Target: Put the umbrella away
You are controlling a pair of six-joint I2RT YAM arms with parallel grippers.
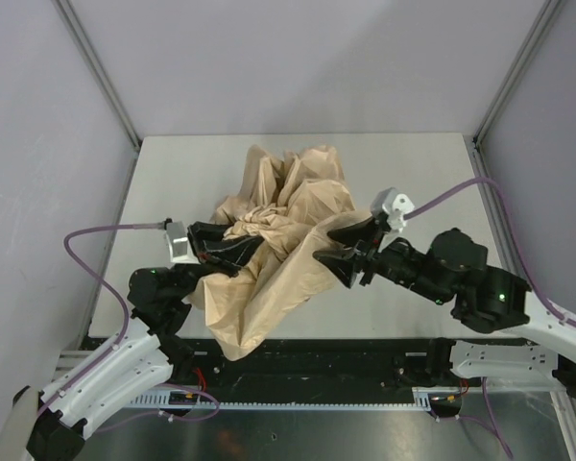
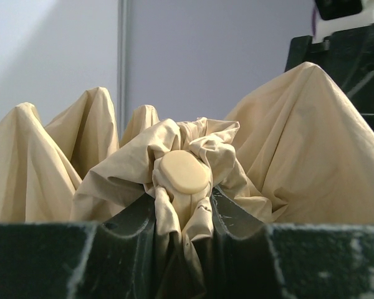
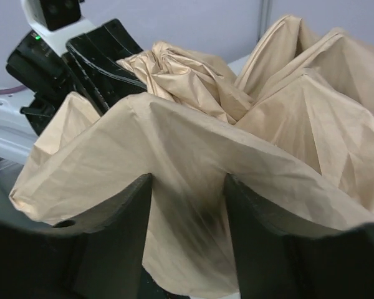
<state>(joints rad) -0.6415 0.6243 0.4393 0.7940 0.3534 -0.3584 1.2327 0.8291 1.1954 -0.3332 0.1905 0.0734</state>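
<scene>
**Desk:** Where is the umbrella?

**Me:** The umbrella (image 1: 283, 226) is held up above the middle of the table (image 1: 413, 163), between my 2 arms. It is a loose, crumpled heap of beige fabric, and 1 broad flap spreads toward the near edge. The shaft and handle are hidden from me in all 3 views.

**Desk:** What is your left side doing?

**Me:** The left gripper (image 1: 242, 247) reaches into the heap from the left, with its jaws clamped on a twisted bunch of the fabric. On the left wrist camera I see that bunch pinched between the 2 fingers (image 2: 243, 218). A smooth tan oval cap (image 2: 184, 172) sits just above the pinch, with cloth gathered tightly around it.

**Desk:** And the right?

**Me:** The right gripper (image 1: 338, 248) comes in from the right, at the canopy's edge. Its jaws stand apart. On the right wrist camera a fold of cloth drapes across the gap between them, and I cannot tell whether either finger presses on it.

**Desk:** Anything you can read?

**Me:** From the right wrist I see 1 small green light (image 3: 37, 36) on the left arm's black housing. Any lettering there is too small for me to make out. A purple cable (image 1: 96, 235) loops out from the left wrist.
</scene>
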